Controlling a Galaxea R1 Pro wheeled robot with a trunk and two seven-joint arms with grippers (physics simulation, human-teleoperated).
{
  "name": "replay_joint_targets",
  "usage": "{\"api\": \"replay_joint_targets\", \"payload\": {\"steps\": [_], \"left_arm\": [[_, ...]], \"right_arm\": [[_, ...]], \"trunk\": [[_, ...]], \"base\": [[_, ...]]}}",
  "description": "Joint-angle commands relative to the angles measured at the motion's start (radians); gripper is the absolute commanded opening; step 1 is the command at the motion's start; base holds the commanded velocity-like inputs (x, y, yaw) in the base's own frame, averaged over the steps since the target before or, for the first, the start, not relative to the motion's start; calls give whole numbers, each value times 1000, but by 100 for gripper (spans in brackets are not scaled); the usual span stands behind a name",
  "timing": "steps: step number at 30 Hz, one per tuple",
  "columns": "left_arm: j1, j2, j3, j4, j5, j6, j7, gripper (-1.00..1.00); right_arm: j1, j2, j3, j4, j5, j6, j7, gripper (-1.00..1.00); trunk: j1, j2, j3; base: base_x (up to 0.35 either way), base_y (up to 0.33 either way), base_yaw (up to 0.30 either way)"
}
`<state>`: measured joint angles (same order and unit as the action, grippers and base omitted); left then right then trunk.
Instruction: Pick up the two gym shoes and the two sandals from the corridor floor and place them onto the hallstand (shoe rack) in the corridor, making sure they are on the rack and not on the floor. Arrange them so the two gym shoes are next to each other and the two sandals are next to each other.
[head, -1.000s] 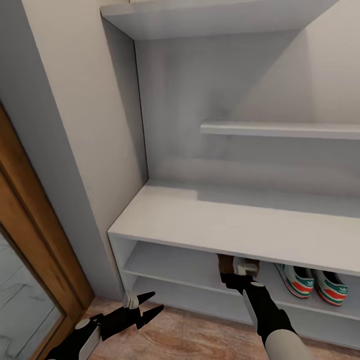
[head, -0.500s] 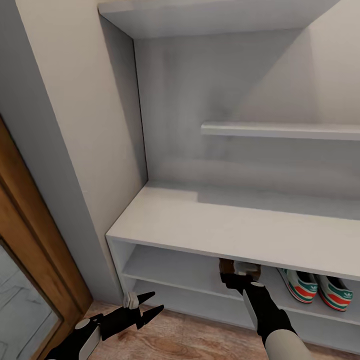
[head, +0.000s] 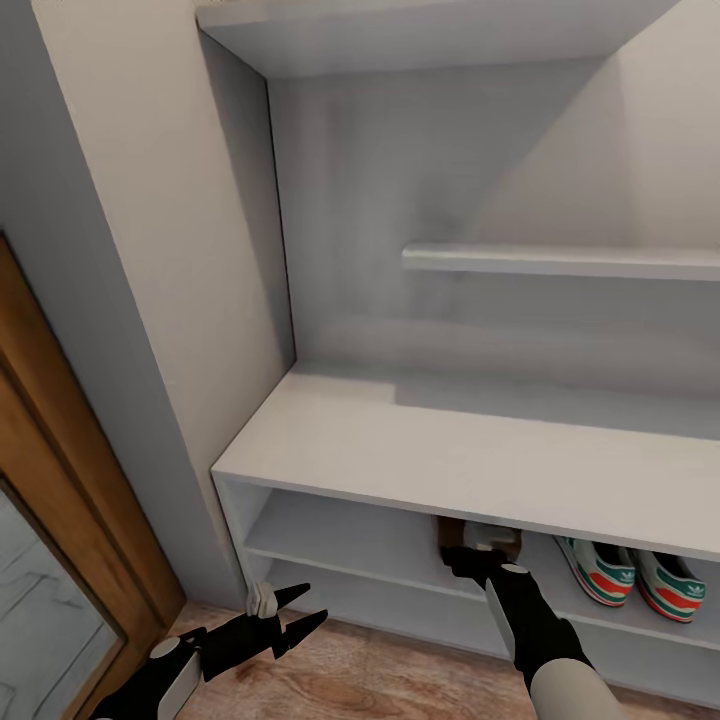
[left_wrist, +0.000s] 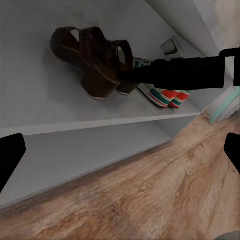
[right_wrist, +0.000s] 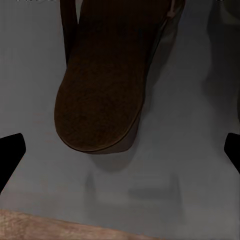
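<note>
Two dark brown sandals (left_wrist: 92, 55) lie close together on the upper open shelf of the pale hallstand (head: 450, 450). My right gripper (head: 478, 542) reaches into that shelf just short of them. In the right wrist view one sandal (right_wrist: 102, 90) rests on the grey shelf ahead of the open right gripper (right_wrist: 120, 150), with nothing between the fingers. The two gym shoes (head: 635, 575) stand side by side on the same shelf, right of the sandals, and are seen too as gym shoes (left_wrist: 167, 95) behind the right arm. My left gripper (head: 305, 608) hangs open over the corridor floor (head: 380, 680).
A wall corner and a wooden door frame (head: 70, 480) stand left of the hallstand. A stepped upper shelf (head: 560, 260) juts out above the bench top. The lower open shelf (left_wrist: 75, 160) sits just above the wood floor (left_wrist: 150, 200).
The head view has shifted slightly, so the whole picture sits a little differently. Both arms and the shoes keep their places.
</note>
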<state>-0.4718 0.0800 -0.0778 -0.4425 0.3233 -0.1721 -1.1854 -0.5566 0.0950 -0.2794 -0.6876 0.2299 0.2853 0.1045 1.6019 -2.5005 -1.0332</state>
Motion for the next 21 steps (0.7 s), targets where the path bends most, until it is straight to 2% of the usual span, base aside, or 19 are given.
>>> {"api": "replay_joint_targets", "payload": {"steps": [1, 6, 21], "left_arm": [[-1, 1, -8, 1, 8, -9, 1, 100], [-1, 1, -8, 1, 7, -9, 1, 100], [-1, 1, -8, 1, 8, -9, 1, 100]], "right_arm": [[0, 2, -7, -2, 11, 5, 9, 100], [0, 2, -7, -2, 11, 5, 10, 100], [0, 2, -7, -2, 11, 5, 9, 100]], "trunk": [[0, 0, -1], [0, 0, -1], [0, 0, -1]], "base": [[-79, 0, 0], [-244, 0, 0], [-337, 0, 0]]}}
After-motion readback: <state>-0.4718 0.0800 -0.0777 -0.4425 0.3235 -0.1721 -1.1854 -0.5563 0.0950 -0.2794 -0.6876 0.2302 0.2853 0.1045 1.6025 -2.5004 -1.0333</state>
